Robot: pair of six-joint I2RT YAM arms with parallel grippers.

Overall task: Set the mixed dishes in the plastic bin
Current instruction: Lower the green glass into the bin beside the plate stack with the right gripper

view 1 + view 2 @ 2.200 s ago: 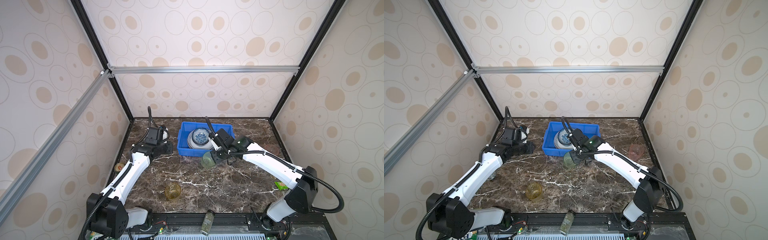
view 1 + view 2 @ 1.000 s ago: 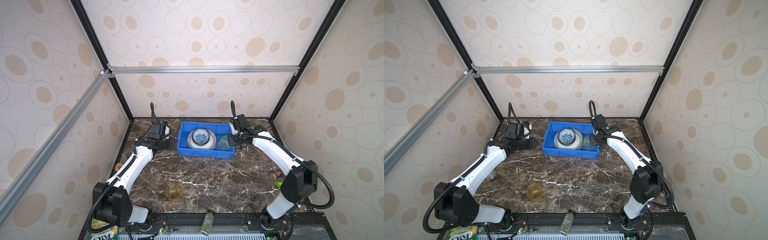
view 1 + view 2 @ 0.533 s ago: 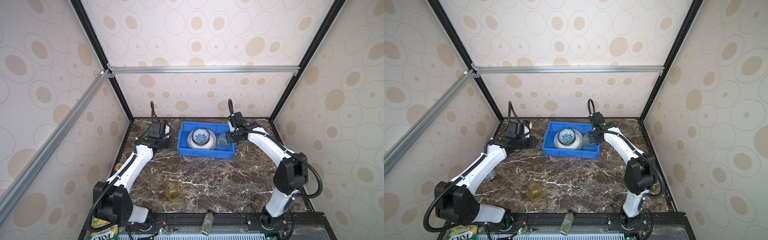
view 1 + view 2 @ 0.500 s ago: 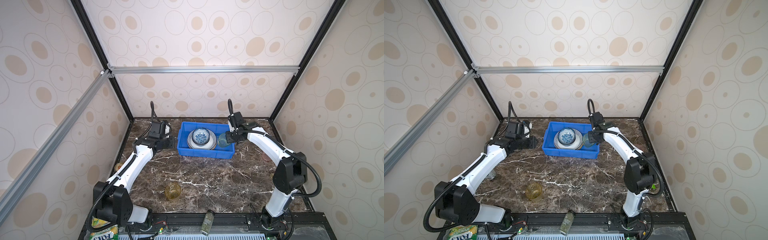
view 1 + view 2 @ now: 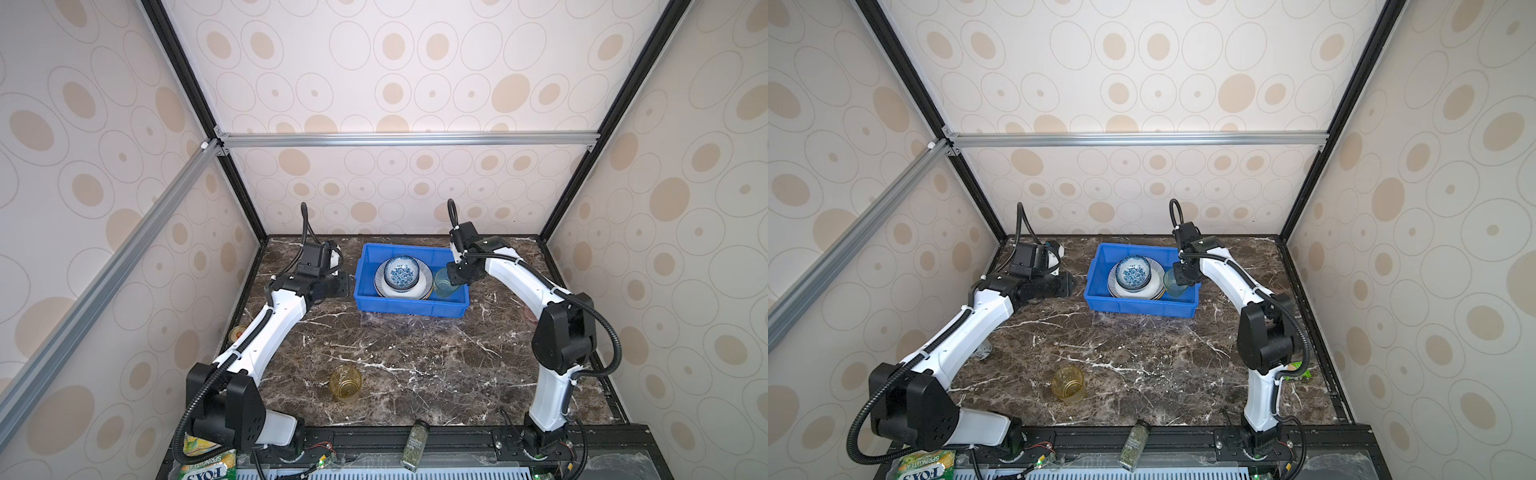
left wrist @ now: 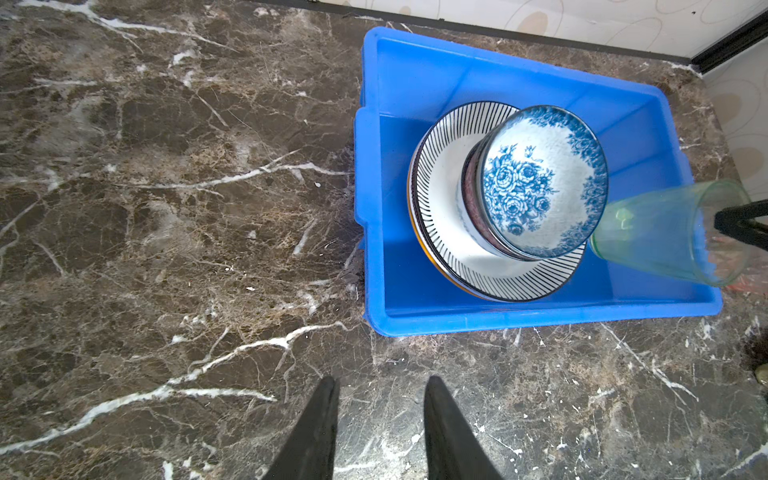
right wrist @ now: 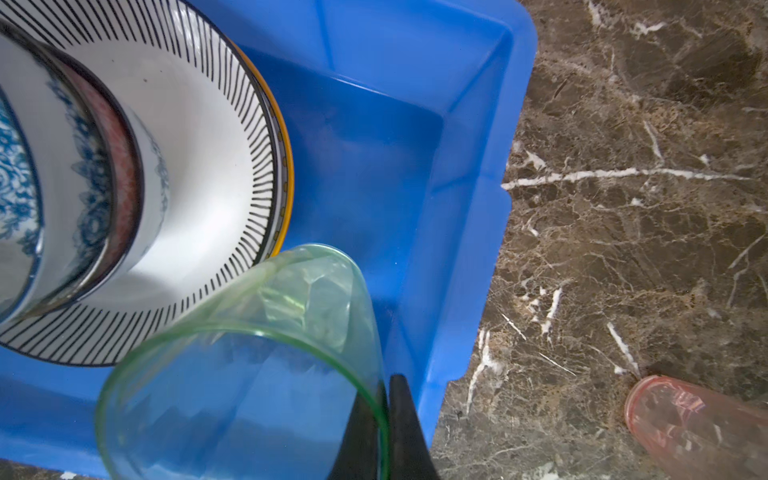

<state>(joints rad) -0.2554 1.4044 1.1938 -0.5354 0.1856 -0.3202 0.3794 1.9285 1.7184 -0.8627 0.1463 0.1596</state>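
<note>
The plastic bin [image 5: 411, 306], a bright blue tub, stands at the back middle of the marble table. Inside it a blue floral bowl [image 6: 536, 187] tops a stack on a striped-rim plate [image 6: 440, 199]. My right gripper [image 7: 384, 399] is shut on the rim of a green glass tumbler [image 7: 249, 374]. It holds the tumbler tilted inside the bin's right end, beside the plate. My left gripper [image 6: 380, 386] hovers open over bare table left of the bin, nothing between its fingers. A yellow tumbler [image 5: 345, 383] stands near the table's front.
A pink tumbler [image 7: 698, 419] lies on the table right of the bin. A small tin can [image 5: 237, 332] sits by the left wall under the left arm. A spice jar [image 5: 413, 444] lies on the front rail, and a snack packet [image 5: 203, 467] at the front left corner.
My right gripper has carried the green tumbler from in front of the bin round to its right end and into it. The left arm has shifted slightly toward the back.
</note>
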